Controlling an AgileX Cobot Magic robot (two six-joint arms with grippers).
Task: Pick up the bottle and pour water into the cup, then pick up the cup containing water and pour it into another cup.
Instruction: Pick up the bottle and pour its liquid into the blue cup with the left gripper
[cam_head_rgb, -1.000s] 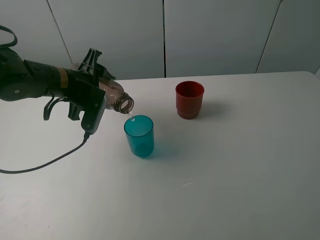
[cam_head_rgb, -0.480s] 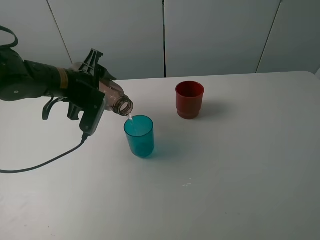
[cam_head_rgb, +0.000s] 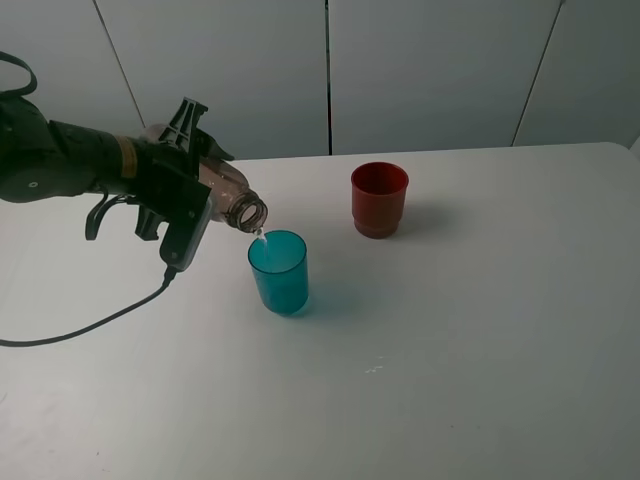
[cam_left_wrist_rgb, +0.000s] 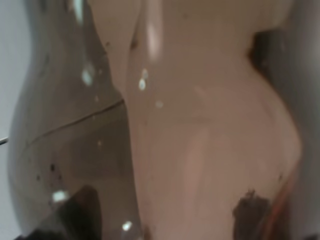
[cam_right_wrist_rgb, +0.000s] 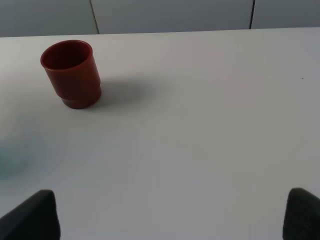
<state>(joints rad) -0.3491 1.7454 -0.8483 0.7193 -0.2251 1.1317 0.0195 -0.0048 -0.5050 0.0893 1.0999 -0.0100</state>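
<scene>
left tool (cam_head_rgb: 185, 195) clamped on the bottle (cam_head_rgb: 225, 188), left-centre of frame | long axis tilted down-right, mouth just above rim of the cup (cam_head_rgb: 278, 272) | right tool (cam_right_wrist_rgb: 167, 217) apart | another cup (cam_head_rgb: 379, 200) upper centre

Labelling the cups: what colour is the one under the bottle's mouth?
The cup is translucent teal-blue; exterior high view.

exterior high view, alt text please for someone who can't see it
The left gripper holds a tilted, capless bottle, pouring a thin stream of water into a teal cup on a white table. A red cup stands upright behind and right of it.
</scene>
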